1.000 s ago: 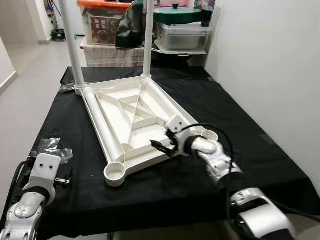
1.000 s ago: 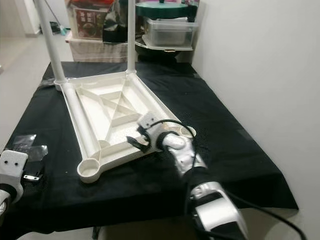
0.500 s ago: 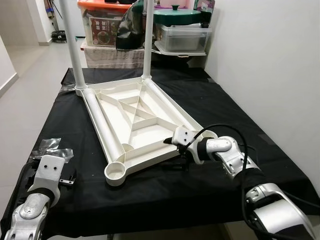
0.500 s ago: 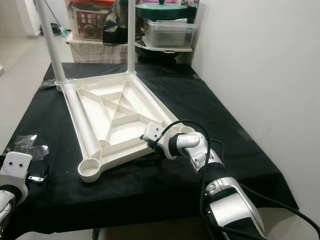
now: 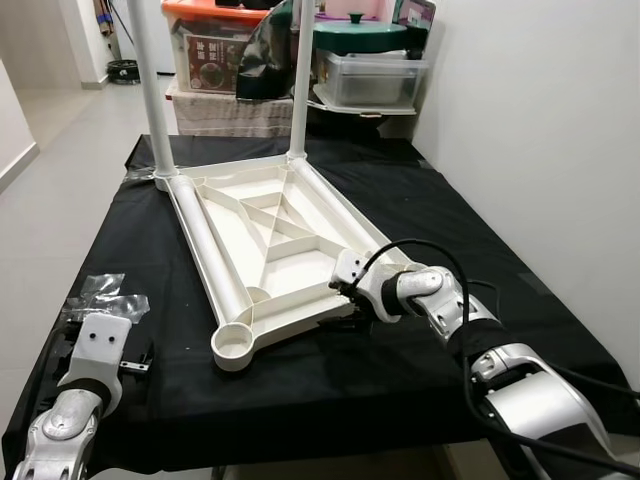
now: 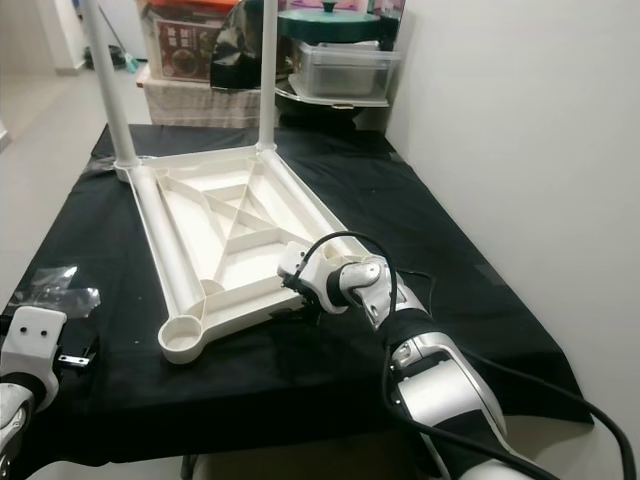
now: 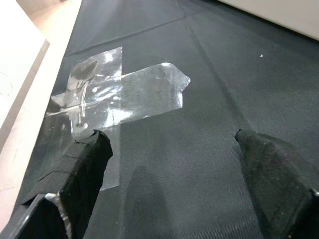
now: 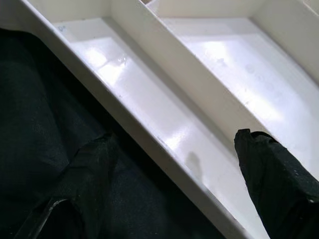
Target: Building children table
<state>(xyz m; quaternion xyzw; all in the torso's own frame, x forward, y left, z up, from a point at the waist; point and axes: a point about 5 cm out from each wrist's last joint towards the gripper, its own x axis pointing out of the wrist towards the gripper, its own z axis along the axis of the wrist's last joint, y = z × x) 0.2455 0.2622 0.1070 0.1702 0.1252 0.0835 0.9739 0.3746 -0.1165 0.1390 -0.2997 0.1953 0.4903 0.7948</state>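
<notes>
The white plastic table top (image 5: 262,225) lies upside down on the black cloth. Two white legs (image 5: 150,90) (image 5: 298,80) stand in its far corner sockets. The near-left socket (image 5: 232,346) holds nothing. My right gripper (image 5: 347,297) is at the top's near rim (image 8: 164,144), open, with one finger (image 8: 84,169) over the cloth and the other finger (image 8: 269,169) over the ribbed inside. My left gripper (image 7: 174,169) hovers open low over the cloth at the near-left edge, close to strips of clear tape.
Strips of clear tape (image 5: 100,295) lie at the table's left edge. Storage boxes (image 5: 215,50), a green-lidded pot (image 5: 360,30) and a clear container (image 5: 370,75) are stacked behind the table. A white wall (image 5: 540,120) runs along the right; bare floor (image 5: 60,140) is on the left.
My right gripper has come down from above the ribbed inside to the near rim, which its fingers now straddle. The left arm has barely moved.
</notes>
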